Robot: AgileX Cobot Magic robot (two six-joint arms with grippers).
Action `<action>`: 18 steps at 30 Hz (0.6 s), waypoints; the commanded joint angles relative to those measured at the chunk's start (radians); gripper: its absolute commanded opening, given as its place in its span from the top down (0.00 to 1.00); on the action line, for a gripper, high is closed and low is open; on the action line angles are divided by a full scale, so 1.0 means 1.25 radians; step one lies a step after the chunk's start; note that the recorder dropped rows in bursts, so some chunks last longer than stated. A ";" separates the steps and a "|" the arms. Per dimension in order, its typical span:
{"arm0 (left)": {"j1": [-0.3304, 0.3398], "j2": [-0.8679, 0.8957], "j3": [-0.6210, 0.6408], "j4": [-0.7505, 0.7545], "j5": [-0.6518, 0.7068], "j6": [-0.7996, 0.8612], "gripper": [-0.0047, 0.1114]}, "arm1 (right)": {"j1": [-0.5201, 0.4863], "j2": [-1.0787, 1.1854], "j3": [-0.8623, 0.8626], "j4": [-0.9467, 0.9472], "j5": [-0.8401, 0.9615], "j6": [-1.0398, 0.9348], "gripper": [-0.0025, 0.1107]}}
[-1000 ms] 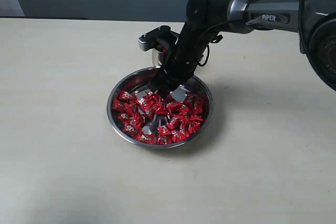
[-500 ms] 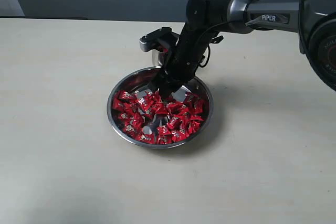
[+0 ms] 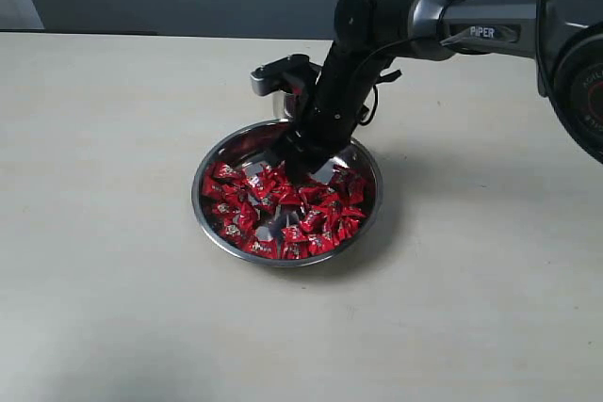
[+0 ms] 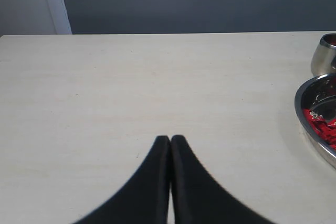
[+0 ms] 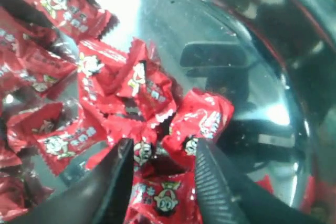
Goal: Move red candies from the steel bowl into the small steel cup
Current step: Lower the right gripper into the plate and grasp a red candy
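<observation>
The right end effector (image 5: 164, 145) sits spread inside the wide, shallow, shiny steel bowl (image 3: 196, 197), its fingers straddling the small red-wrapped candies (image 3: 283, 209) heaped there. The small rounded steel cup (image 4: 325, 53) stands just beside the bowl on the pale surface (image 3: 113, 233). The left end effector (image 4: 170, 140) is pressed together.

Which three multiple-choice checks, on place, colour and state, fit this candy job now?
1. The small steel cup stands: A) on the table beside the steel bowl; B) inside the bowl; C) upside down on the candies.
2. The candies have wrappers that are: A) blue; B) red; C) gold.
3. The left claw is: A) wide open; B) gripping a candy; C) shut, empty.
Answers: A, it sits on the table by the bowl's rim. B, shiny red wrappers. C, closed tight with nothing held.
</observation>
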 commanded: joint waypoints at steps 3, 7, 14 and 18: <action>-0.004 -0.005 0.002 0.001 -0.003 -0.002 0.96 | -0.004 -0.002 -0.002 0.038 -0.031 0.003 0.64; -0.004 -0.005 0.002 0.001 -0.003 -0.002 0.96 | -0.004 -0.002 -0.002 0.004 -0.031 0.003 0.64; -0.004 -0.005 0.002 0.001 -0.003 -0.002 0.96 | -0.004 0.006 -0.002 0.000 -0.033 0.004 0.64; -0.004 -0.005 0.002 0.001 -0.003 -0.002 0.96 | -0.004 0.029 -0.002 0.002 -0.027 0.004 0.64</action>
